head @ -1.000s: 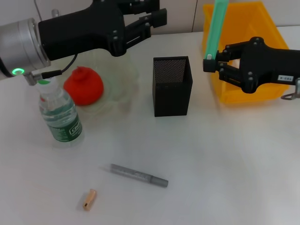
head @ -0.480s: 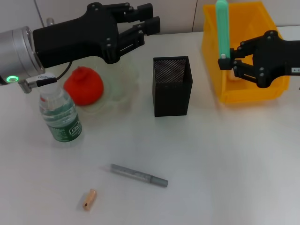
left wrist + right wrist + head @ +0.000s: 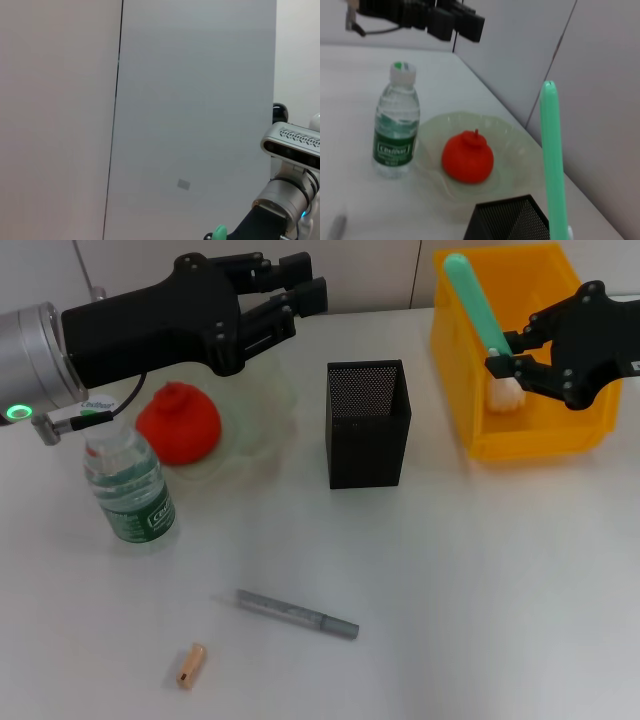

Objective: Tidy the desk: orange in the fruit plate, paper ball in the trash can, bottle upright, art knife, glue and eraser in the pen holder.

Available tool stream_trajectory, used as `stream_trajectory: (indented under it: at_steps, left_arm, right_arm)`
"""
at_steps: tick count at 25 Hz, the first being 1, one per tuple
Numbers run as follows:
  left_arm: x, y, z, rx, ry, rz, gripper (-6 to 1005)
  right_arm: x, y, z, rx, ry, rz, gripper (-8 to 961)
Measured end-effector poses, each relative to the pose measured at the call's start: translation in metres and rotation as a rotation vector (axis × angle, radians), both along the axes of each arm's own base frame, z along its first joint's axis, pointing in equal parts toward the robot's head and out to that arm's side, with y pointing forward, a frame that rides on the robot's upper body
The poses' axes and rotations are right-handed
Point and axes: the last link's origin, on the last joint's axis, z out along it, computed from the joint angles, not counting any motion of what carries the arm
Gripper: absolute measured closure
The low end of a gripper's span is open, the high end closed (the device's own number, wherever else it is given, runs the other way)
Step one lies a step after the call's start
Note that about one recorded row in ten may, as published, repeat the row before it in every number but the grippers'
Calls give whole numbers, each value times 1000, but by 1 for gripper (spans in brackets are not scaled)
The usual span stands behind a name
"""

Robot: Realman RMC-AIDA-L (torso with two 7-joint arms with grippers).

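My right hand (image 3: 512,358), closed on a long green stick (image 3: 476,300), hangs over the yellow trash can (image 3: 540,440), well right of the black pen holder (image 3: 367,424). I judge I am stowing the stick; next it must travel left and descend upright into the holder. My left hand (image 3: 285,295), fingers open and empty, hovers above the fruit plate (image 3: 265,430).

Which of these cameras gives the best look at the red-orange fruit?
The right wrist view: the orange fills more of the picture there, stem showing, sitting in the fruit plate. The head view shows it from above, unobstructed but farther off. The left wrist view misses it entirely.
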Motion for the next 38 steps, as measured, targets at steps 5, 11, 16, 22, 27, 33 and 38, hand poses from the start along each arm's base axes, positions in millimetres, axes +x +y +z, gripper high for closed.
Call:
stream_trajectory:
  at_steps: [5, 11, 16, 22, 27, 33, 38]
  left_arm:
    - [-2, 5, 0, -28, 0, 25, 693]
    - [-2, 6, 1, -36, 1, 28, 691]
    - [-2, 5, -2, -41, -8, 30, 690]
    - [-2, 2, -5, -43, -16, 32, 688]
    - [-2, 1, -7, -43, -20, 33, 687]
    - [-4, 0, -7, -39, -24, 37, 685]
    - [-6, -2, -7, -30, -33, 40, 684]
  right_arm:
    - [-7, 5, -3, 13, -75, 18, 780]
    - [-14, 16, -6, 35, -193, 34, 778]
    - [-17, 25, -11, 65, -346, 52, 776]
    - [-18, 31, -25, 74, -547, 79, 775]
    - [-23, 34, -32, 83, -682, 107, 773]
    - [-36, 35, -42, 112, -846, 174, 771]
    - [-54, 35, -45, 121, -868, 243, 770]
